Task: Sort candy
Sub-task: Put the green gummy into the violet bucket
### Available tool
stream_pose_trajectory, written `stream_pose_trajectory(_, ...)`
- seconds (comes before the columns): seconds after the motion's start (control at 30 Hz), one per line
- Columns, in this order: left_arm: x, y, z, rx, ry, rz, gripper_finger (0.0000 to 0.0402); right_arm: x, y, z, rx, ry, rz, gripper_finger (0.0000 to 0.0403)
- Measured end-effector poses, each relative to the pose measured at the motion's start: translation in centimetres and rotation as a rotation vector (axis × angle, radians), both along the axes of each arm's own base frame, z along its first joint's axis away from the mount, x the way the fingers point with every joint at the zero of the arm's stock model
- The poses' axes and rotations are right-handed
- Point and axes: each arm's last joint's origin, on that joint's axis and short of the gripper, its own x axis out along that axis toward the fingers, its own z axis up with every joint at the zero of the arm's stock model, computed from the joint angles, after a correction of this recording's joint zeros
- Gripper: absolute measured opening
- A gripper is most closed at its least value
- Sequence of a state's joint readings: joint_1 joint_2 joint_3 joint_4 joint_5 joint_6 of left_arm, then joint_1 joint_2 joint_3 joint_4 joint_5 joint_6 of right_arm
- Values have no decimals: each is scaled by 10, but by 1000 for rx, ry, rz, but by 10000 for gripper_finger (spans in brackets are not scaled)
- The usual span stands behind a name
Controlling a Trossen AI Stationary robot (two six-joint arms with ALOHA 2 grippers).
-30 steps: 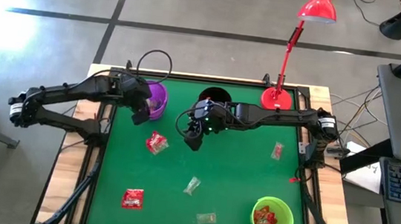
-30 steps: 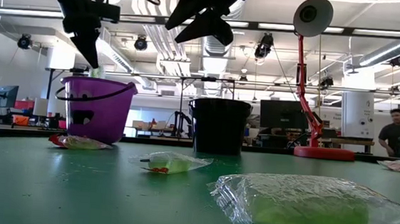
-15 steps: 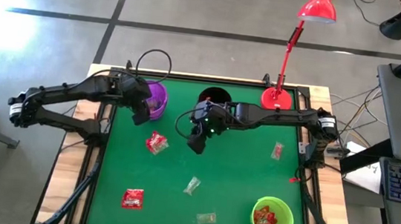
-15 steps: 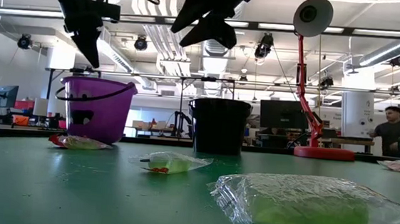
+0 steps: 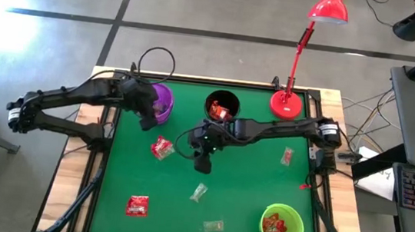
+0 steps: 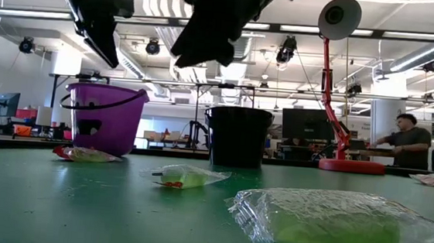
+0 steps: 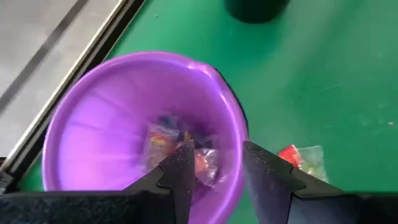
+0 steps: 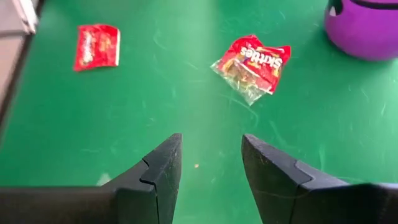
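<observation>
Candy packets lie on the green table: a red one [image 5: 161, 148] near the middle left, which also shows in the right wrist view [image 8: 254, 62], another red one [image 5: 137, 205] at the near left, pale ones [image 5: 199, 191] [image 5: 214, 225] near the front and one [image 5: 287, 156] at the right. My left gripper [image 5: 147, 120] is open and empty above the near rim of the purple cup [image 7: 143, 124], which holds candy. My right gripper [image 5: 202, 163] is open and empty above bare table, right of the red packet. The black cup [image 5: 222, 105] and green cup [image 5: 282, 226] hold candy.
A red desk lamp [image 5: 288, 101] stands at the table's far right. The table's wooden edges [image 5: 76, 187] run along both sides. Bare green table [image 5: 247, 182] lies around my right gripper. A person [image 6: 406, 140] is in the room beyond the table.
My right gripper has moved from beside the black cup toward the table's near edge, staying open. My left gripper has stayed over the purple cup; a pale candy that showed at its fingertips a second ago is gone from them.
</observation>
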State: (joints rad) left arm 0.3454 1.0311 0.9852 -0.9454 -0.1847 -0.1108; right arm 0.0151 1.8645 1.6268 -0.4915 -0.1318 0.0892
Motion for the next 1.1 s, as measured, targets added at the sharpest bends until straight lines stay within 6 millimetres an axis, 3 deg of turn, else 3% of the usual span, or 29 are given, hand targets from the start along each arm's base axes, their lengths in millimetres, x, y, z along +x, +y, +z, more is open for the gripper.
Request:
stream_pose_trajectory(0.5, -17, -9, 15, -23, -124, -14, 115, 42, -17, -49, -140, -178, 87, 160)
stream_pose_trajectory(0.67, -16, -9, 16, -54, -144, -28, 115, 46, -33, -51, -134, -214, 41, 160)
stream_pose_trajectory(0.87, -11, -16, 13, -251, -189, -153, 115, 49, -49, -56, -100, -220, -25, 160)
stream_pose_trajectory(1.1, -13, -33, 9, -427, -144, -184, 115, 45, -43, -52, -50, -194, -51, 160)
